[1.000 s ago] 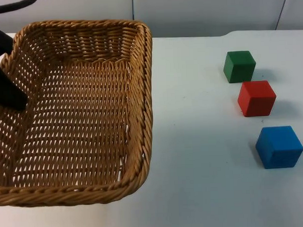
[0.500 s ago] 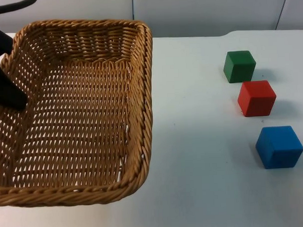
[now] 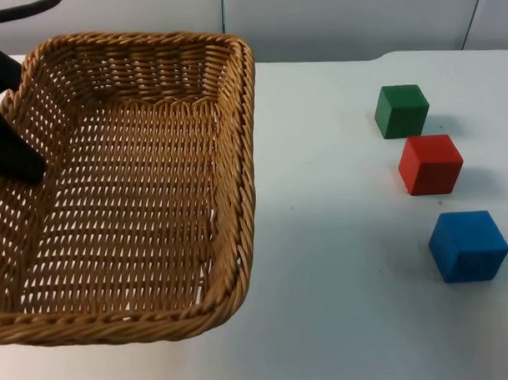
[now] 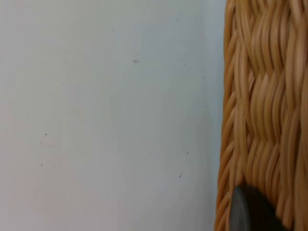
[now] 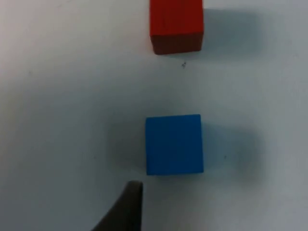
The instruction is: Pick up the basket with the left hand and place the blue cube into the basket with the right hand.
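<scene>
The basket [image 3: 128, 182] is a rectangular woven tray whose long axis runs from the partition wall toward the near edge of the table [image 3: 322, 238]; its open side faces up, and its near end sits lower than its far end, so it looks slightly tilted. The left gripper [image 3: 11, 153] reaches in from the far left and meets the basket at its left wall, a black finger lying against the inside of the weave. In the left wrist view one dark fingertip [image 4: 250, 211] presses on the wicker rim [image 4: 262, 96], with bare white table beside it; the gripper seems clamped on that wall, though how far its fingers are closed cannot be told. The blue cube [image 3: 468, 246] rests flat on the table well to the right of the basket, square to the table edges, with the red cube [image 3: 430, 164] just beyond it and the green cube [image 3: 401, 111] farther still, the three forming a line. From the right wrist camera, the right gripper's fingertip [image 5: 127, 207] is still well away from the blue cube [image 5: 174, 144], not touching it, and the red cube [image 5: 175, 26] lies past it; whether this gripper is open cannot be told.
</scene>
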You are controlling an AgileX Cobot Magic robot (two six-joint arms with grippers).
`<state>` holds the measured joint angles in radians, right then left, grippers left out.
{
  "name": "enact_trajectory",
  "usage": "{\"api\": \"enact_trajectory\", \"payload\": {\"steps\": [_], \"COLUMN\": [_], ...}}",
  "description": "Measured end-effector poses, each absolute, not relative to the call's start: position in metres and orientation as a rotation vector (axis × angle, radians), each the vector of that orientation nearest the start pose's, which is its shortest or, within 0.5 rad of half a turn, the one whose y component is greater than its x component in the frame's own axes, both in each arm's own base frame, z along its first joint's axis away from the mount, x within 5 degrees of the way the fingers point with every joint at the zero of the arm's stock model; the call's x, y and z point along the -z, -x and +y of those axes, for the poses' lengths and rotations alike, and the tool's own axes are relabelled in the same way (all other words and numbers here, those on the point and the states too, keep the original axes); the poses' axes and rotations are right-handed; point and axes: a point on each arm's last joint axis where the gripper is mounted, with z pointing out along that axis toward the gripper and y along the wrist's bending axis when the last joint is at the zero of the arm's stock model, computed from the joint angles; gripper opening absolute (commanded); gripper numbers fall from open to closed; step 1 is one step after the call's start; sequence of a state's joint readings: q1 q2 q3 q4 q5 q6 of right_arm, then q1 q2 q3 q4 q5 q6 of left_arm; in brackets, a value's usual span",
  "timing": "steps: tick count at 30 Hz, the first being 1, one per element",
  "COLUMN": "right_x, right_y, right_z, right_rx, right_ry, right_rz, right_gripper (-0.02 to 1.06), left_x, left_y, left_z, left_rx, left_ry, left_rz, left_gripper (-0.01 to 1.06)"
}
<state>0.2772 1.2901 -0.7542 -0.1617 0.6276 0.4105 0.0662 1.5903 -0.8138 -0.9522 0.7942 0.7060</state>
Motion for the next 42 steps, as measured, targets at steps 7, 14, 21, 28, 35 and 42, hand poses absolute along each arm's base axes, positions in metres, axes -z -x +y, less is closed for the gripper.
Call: {"api": "enact_trajectory", "payload": {"steps": [7,14,21,28,35,42], "right_x": [-0.204,-0.174,-0.135,-0.1,-0.09,-0.098], "right_y": [-0.253,-0.268,-0.278,-0.283,-0.29,-0.303], "right_z": [0.077,0.091,0.097,0.102,0.105,0.109], "right_rx": [-0.04,-0.107,-0.117,-0.126,-0.13,-0.129], "right_ry": [-0.126,-0.133,-0.156,-0.147,-0.144,-0.138], "right_rz": [2.629,2.645,2.711,2.76,2.763,2.733], "right_gripper": [1.0,1.0,0.97,0.96,0.96,0.93], "left_x": [-0.192,-0.192,-0.192,-0.193,-0.193,-0.192], "left_y": [-0.28,-0.28,-0.28,-0.28,-0.28,-0.279], "left_z": [-0.034,-0.034,-0.034,-0.035,-0.035,-0.035], "left_rx": [0.858,0.858,0.858,0.86,0.86,0.86], "left_ry": [0.034,0.034,0.034,0.033,0.033,0.03], "left_rz": [2.677,2.677,2.677,2.678,2.678,2.68], "left_gripper": [0.0,0.0,0.0,0.0,0.0,0.0]}}
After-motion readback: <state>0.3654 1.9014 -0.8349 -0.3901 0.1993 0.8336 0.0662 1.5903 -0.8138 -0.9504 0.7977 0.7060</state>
